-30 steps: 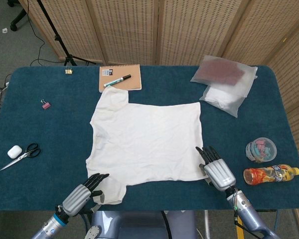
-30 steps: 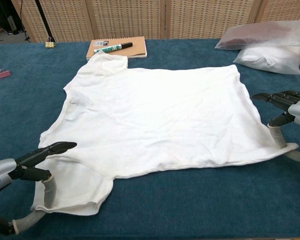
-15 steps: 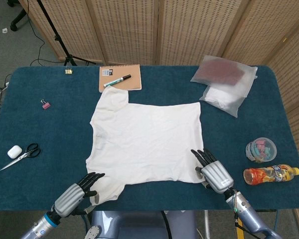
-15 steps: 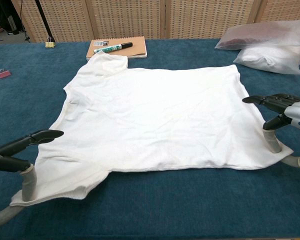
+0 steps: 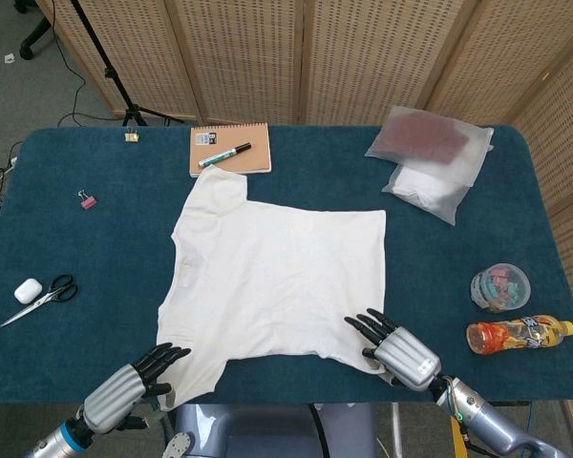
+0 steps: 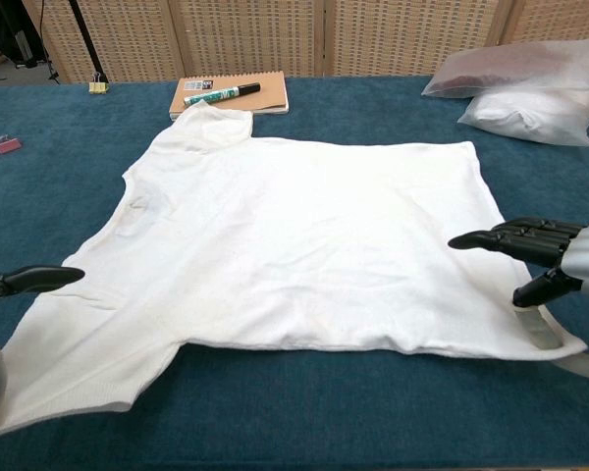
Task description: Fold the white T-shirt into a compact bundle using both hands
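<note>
The white T-shirt [image 5: 277,277] lies flat across the middle of the blue table [image 5: 67,239], collar side to the left. My left hand [image 5: 124,391] is at the near table edge and pinches the shirt's near sleeve between thumb and fingers. In the chest view only its fingertips [image 6: 29,279] show at the far left. My right hand [image 5: 396,351] pinches the near hem corner. In the chest view the right hand [image 6: 550,265] has its fingers stretched over the cloth and its thumb at the corner.
A notebook [image 5: 231,153] with a marker [image 5: 224,154] lies just beyond the far sleeve. Plastic bags [image 5: 430,162] sit at the back right. A clip tub [image 5: 500,286] and a bottle [image 5: 518,334] are on the right, scissors [image 5: 43,296] and a white case [image 5: 28,290] on the left.
Both hands have drawn back toward the near table edge with the sleeve and hem corner in them. The shirt has slid toward me and pulled flatter.
</note>
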Available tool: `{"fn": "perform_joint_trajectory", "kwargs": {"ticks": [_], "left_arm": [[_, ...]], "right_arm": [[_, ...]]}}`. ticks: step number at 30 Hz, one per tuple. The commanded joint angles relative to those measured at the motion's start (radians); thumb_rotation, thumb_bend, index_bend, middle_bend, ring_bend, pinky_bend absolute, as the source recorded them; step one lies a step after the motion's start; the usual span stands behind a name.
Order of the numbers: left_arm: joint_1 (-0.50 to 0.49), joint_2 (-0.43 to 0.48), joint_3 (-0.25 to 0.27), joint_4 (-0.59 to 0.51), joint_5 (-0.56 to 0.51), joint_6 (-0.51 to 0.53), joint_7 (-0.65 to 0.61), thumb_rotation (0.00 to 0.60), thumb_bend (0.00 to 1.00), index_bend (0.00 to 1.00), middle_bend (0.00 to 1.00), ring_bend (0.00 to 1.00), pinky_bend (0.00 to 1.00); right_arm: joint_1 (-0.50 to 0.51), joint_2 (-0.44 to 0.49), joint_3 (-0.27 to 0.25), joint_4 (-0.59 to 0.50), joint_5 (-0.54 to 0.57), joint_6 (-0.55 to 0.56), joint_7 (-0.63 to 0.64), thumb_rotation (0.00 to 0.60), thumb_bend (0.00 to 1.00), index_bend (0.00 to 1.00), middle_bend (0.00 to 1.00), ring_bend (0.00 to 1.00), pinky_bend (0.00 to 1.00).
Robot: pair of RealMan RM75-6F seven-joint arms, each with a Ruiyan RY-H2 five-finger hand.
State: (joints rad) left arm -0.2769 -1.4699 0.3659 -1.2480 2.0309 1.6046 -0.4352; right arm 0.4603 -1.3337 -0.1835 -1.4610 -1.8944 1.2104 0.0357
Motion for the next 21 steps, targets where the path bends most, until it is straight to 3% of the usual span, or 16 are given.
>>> {"fn": "perform_joint_trajectory", "kwargs": {"ticks": [1, 8, 21], "left_arm": [[0.004, 0.017, 0.018, -0.003, 0.019, 0.017, -0.013, 0.6, 0.51, 0.7, 0.0, 0.0, 0.0], [0.03, 0.041, 0.058, 0.005, 0.055, 0.075, -0.061, 0.6, 0.51, 0.7, 0.0, 0.0, 0.0], [0.027, 0.097, 0.115, -0.051, 0.078, 0.076, -0.163, 0.6, 0.51, 0.7, 0.0, 0.0, 0.0]], "right_arm": [[0.009, 0.018, -0.024, -0.021, -0.034, 0.011, 0.014, 0.6, 0.47, 0.69, 0.01, 0.0, 0.0], [0.009, 0.038, -0.067, -0.074, -0.106, 0.043, 0.01, 0.6, 0.47, 0.69, 0.01, 0.0, 0.0], [0.016, 0.054, -0.111, -0.121, -0.193, 0.062, -0.008, 0.6, 0.47, 0.7, 0.01, 0.0, 0.0]]}}
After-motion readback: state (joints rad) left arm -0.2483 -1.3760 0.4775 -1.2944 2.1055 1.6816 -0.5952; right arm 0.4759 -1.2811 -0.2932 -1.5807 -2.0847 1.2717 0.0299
